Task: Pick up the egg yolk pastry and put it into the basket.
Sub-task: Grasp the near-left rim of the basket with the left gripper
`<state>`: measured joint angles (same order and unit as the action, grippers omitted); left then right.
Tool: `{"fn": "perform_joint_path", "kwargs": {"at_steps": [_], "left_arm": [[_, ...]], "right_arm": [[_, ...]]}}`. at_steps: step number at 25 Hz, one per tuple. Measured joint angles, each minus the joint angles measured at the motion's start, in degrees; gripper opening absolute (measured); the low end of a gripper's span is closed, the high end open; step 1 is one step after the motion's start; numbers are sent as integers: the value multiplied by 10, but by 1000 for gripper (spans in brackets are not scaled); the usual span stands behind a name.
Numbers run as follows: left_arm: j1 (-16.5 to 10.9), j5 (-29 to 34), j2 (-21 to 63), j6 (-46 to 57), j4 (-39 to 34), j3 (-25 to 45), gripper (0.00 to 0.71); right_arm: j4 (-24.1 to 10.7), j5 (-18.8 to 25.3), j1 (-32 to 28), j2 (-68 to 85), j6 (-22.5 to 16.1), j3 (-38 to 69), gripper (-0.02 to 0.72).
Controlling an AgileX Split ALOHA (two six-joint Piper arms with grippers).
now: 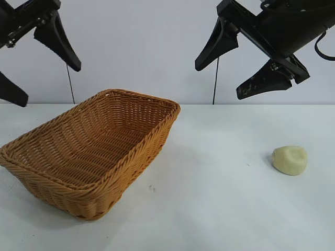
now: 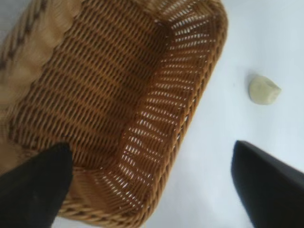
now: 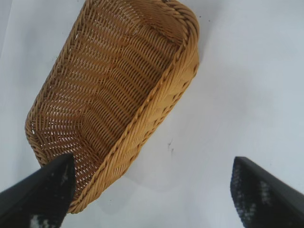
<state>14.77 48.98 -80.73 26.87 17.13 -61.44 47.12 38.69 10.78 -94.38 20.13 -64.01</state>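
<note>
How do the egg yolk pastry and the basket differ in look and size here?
The egg yolk pastry is a small, smooth, pale cream lump; the basket is large, woven and golden-brown. The pastry is solid and rounded; the basket is rectangular, open-topped and empty. Both rest on the white table, well apart.

The egg yolk pastry (image 1: pixel 289 159) is seen as a small, pale yellow-cream lump, rounded, matte, with a flattened and slightly dented face. It lies alone on the white counter (image 1: pixel 220 209), well apart from the basket (image 1: pixel 137 152). The basket is a large rectangular wicker one, golden-brown, with sloping woven sides and a braided rim. It is set upright on the counter, turned at an angle, and nothing is held in it.
</note>
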Motion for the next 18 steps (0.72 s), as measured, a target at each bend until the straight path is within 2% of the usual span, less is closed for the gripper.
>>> {"fn": "perform_joint_path", "kwargs": {"at_steps": [4, 6, 11, 18], "left_arm": [[55, 14, 4, 156, -94, 0, 696], [70, 9, 4, 231, -136, 5, 696], [66, -24, 4, 350, -176, 37, 696], [47, -40, 4, 362, -157, 85, 696]], "right_arm": [[0, 0, 0, 0, 0, 0, 611], [0, 0, 0, 0, 0, 0, 611], [0, 0, 0, 0, 0, 0, 611], [0, 0, 0, 0, 0, 0, 611]]}}
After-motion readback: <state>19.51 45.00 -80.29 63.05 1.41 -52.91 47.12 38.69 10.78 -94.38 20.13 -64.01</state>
